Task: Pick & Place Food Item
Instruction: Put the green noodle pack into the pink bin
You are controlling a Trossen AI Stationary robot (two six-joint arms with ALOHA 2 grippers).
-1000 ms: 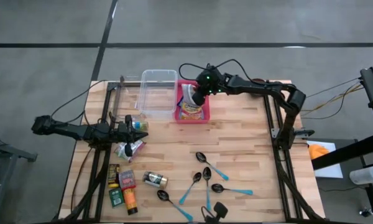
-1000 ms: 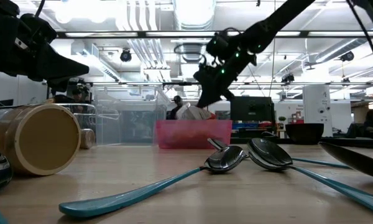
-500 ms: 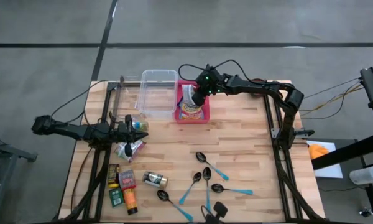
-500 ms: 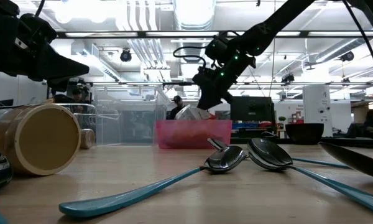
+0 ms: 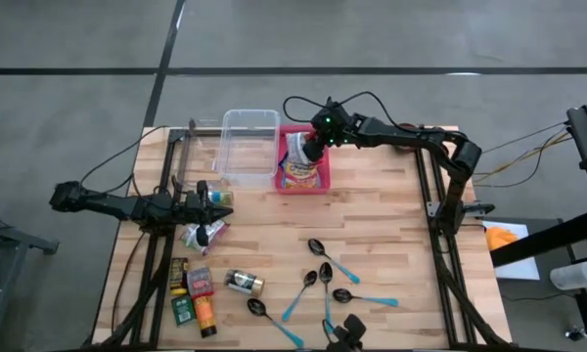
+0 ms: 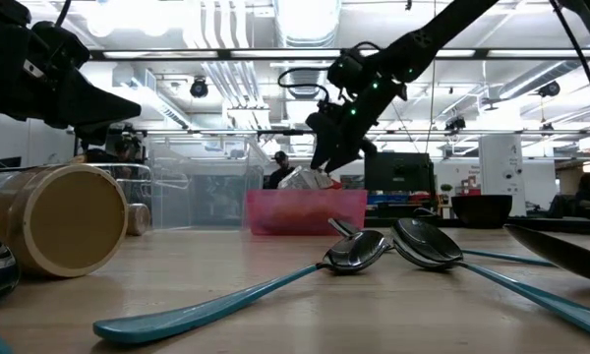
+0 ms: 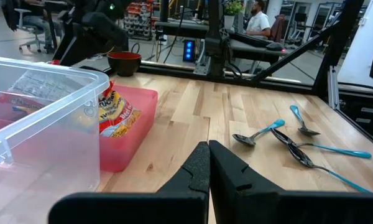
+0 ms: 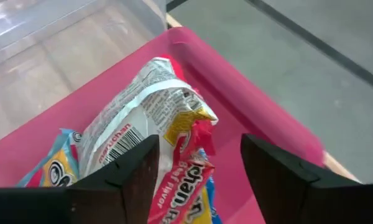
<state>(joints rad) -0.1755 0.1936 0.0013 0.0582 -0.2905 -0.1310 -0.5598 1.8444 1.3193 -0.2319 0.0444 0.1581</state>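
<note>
A pink bin [image 5: 304, 186] stands at the far middle of the table, with snack packets in it. A white and red ramen packet [image 8: 150, 106] leans upright on the other packets in the bin [image 8: 236, 112], its top end up. My right gripper [image 8: 199, 157] hangs open just above the bin, slanting down, one finger on each side of the packet's top; in the high view the right gripper [image 5: 313, 150] is over the bin's far part. My left gripper [image 7: 209, 149] is shut and empty, near the table's left edge [image 5: 213, 202].
A clear plastic bin [image 5: 247, 147] stands left of the pink one. Several teal-handled spoons [image 5: 325, 282] lie at the near middle. A can [image 5: 243, 284] and small bottles and packets [image 5: 196, 296] lie at the near left.
My right gripper has opened over the pink bin and let go of the ramen packet, which stays leaning in the bin. The arm has hardly shifted.
</note>
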